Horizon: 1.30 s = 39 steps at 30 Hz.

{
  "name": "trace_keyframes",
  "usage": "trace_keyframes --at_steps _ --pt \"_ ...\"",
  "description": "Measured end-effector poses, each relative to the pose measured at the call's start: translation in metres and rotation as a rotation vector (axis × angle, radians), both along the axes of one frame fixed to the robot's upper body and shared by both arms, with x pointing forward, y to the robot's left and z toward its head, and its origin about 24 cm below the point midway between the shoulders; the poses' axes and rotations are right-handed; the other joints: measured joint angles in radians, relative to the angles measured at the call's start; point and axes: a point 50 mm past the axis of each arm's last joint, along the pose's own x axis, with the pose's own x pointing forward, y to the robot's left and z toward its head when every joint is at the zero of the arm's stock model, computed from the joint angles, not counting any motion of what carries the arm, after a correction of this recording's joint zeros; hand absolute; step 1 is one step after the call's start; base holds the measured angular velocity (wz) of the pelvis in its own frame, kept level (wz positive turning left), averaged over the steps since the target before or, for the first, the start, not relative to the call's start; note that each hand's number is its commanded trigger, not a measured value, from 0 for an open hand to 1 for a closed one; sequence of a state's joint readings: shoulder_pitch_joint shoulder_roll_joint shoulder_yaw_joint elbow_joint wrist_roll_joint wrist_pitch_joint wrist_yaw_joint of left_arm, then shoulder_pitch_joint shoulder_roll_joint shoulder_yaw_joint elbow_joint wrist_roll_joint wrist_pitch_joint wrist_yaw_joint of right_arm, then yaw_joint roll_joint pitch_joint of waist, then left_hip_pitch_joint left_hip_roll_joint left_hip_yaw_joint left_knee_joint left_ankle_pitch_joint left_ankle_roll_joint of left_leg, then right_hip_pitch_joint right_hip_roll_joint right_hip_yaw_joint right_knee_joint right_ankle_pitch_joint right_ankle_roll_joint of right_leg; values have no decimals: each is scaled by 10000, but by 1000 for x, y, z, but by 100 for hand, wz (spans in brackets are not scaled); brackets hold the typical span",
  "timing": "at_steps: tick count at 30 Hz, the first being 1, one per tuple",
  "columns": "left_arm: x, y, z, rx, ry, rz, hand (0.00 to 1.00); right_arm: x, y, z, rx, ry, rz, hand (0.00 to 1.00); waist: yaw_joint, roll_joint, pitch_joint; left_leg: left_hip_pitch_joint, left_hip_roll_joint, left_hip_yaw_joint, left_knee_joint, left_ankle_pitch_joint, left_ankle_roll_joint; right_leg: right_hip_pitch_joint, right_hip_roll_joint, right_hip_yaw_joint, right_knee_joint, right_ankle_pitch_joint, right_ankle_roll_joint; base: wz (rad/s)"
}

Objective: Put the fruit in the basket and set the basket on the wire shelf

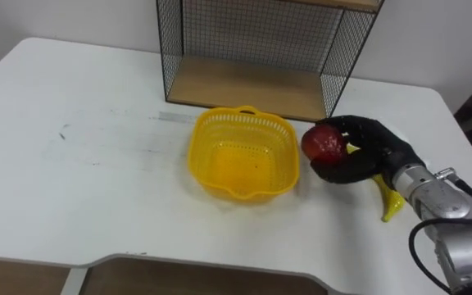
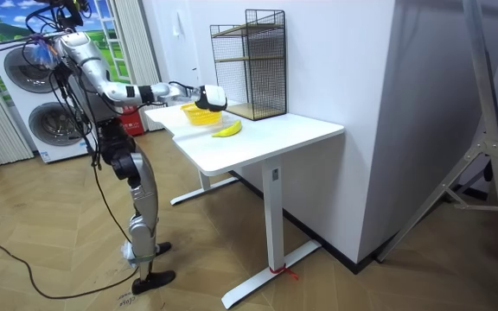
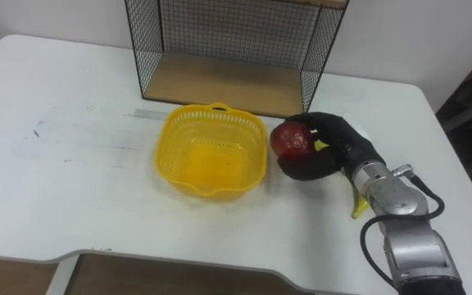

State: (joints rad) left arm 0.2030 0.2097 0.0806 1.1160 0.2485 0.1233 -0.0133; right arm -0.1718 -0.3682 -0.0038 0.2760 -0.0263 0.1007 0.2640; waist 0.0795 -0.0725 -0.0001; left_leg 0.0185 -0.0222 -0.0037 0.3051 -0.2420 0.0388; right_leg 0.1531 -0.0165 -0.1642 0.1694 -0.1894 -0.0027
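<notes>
1. Right hand [image 1: 367, 152] clamped round the red apple [image 1: 324, 142], just right of the empty yellow basket [image 1: 207, 131]
2. Banana [image 1: 390, 205] mostly hidden behind that wrist, tip poking out
3. Wire shelf [image 1: 244, 86] behind basket, top cut off

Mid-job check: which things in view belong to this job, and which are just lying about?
For the job: apple, held in the right hand; banana, partly hidden behind that hand; yellow basket, empty; wire shelf.

Just there: white table that it all stands on; washing machines at the room view's left.
</notes>
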Motion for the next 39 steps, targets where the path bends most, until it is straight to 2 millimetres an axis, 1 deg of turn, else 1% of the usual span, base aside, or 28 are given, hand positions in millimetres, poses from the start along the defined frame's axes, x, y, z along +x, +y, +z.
trace_keyframes --at_steps 1,3,8,11,13,15,20,22,27,30,33,39 --pt "-1 0 0 3 18 5 0 0 0 1 -2 -43 -31 100 0 22 16 45 0 -1 -17 0 0 38 0 0 -2 0 0 0" --pt "-4 0 0 11 89 26 0 1 -1 5 -6 -217 -44 100 15 61 2 97 -1 -14 -82 9 -9 56 -3 -1 1 0 1 -2" --pt "-5 -1 0 1 107 -19 0 3 -2 9 -22 -418 -145 100 36 29 -3 143 -11 2 -191 73 -23 45 -10 0 -3 0 0 0" --pt "-6 -1 0 7 122 -13 0 3 -2 9 -35 -450 -178 100 37 -6 15 163 -13 -2 -223 87 -26 35 -13 2 -1 0 0 0" --pt "-6 -1 0 1 119 -20 0 3 -2 12 -63 -580 -168 100 55 -22 9 124 -11 -6 -222 88 -26 -7 -14 5 -3 0 0 0" --pt "-4 -1 0 -7 75 -34 0 5 1 19 -81 -912 -60 100 74 -45 9 105 -9 3 -225 104 -31 -83 -14 12 3 0 0 0" --pt "4 -1 0 -27 -174 -117 0 7 2 24 -95 -1143 45 100 83 -177 23 105 -7 42 -343 158 -39 -140 -18 40 9 0 -1 0" --pt "5 -2 0 -45 -222 -130 0 8 6 31 -103 -1414 227 100 84 -194 46 69 2 88 -368 158 -40 -181 -8 116 9 1 -2 -6" --pt "7 -2 0 -38 -277 -154 0 8 16 46 -152 -2047 723 100 112 -192 46 -29 10 177 -397 159 -38 -286 -5 197 19 1 -2 -4" --pt "8 -2 0 -41 -290 -155 0 8 21 48 -316 -2042 1085 100 111 -227 23 -73 8 181 -390 159 -38 -328 -4 198 16 1 -2 0" --pt "8 -2 0 -64 -277 -157 0 7 28 49 -751 -1991 1560 100 126 -230 21 -81 13 181 -383 158 -38 -336 1 202 15 1 -2 0" --pt "9 -2 0 -232 -264 -167 0 7 29 47 -1252 -1807 1869 100 247 -230 22 -104 17 175 -361 157 -39 -335 5 219 17 3 -5 0"
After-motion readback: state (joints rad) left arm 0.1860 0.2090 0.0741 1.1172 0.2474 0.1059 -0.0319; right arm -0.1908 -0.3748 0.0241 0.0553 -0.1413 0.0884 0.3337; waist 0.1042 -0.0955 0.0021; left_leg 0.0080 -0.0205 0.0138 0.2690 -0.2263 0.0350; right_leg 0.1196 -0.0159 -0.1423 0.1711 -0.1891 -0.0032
